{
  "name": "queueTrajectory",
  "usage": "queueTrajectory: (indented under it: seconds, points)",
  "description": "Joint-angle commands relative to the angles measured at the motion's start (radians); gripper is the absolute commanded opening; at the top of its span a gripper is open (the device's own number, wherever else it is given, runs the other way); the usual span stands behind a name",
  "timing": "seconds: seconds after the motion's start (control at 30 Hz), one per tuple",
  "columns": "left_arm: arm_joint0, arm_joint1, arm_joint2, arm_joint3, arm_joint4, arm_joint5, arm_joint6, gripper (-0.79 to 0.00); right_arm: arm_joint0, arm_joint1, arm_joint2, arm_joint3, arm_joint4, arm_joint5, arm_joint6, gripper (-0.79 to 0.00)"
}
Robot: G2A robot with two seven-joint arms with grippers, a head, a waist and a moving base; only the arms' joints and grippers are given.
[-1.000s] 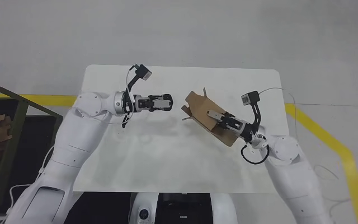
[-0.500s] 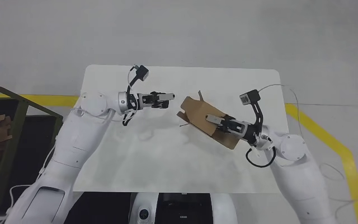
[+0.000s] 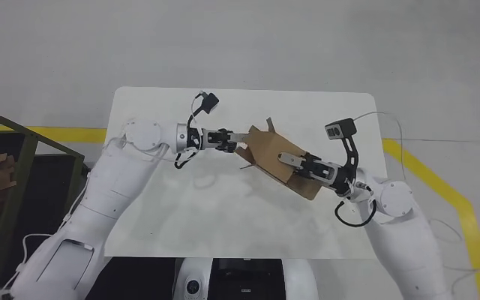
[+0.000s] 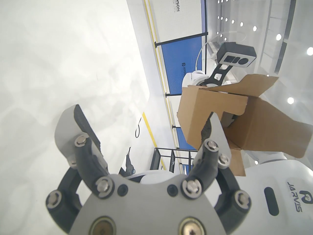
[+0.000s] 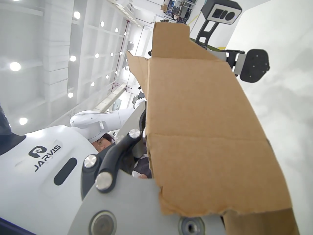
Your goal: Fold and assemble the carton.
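A brown carton [image 3: 271, 151] is held tilted above the middle of the white table [image 3: 187, 210], with its end flaps open. My right gripper [image 3: 291, 160] is shut on the carton's top wall; one finger [image 5: 132, 123] lies along the cardboard [image 5: 200, 123] and the other is hidden behind it. My left gripper [image 3: 234, 138] is at the carton's left end and stands open. In the left wrist view, one of its fingers [image 4: 214, 130] lies against a flap of the carton [image 4: 195, 113], while the other finger [image 4: 80, 121] is over bare table.
A dark green bin [image 3: 22, 172] stands off the table's left side. Yellow floor tape [image 3: 427, 172] runs past the right edge. The table's front half is bare white surface.
My left gripper has moved right across the table and has reached the carton's left end flap. The right gripper and the carton have risen and shifted a little.
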Motion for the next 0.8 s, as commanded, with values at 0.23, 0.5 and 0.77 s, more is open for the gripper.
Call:
queueTrajectory:
  seconds: [0.23,0.5,0.77]
  points:
    - [-0.023,-0.008,0.020,0.009,-0.068,-0.008,-0.070,0.000,0.024,-0.004,-0.036,0.022,0.002,-0.008,-0.012,-0.785]
    - [-0.035,-0.013,0.037,0.002,-0.059,-0.001,-0.072,0.000,0.040,-0.006,-0.067,0.048,0.009,-0.018,-0.002,-0.785]
    - [-0.040,-0.016,0.048,0.005,-0.055,0.005,-0.071,0.000,0.049,-0.007,-0.082,0.059,0.006,-0.020,-0.006,-0.785]
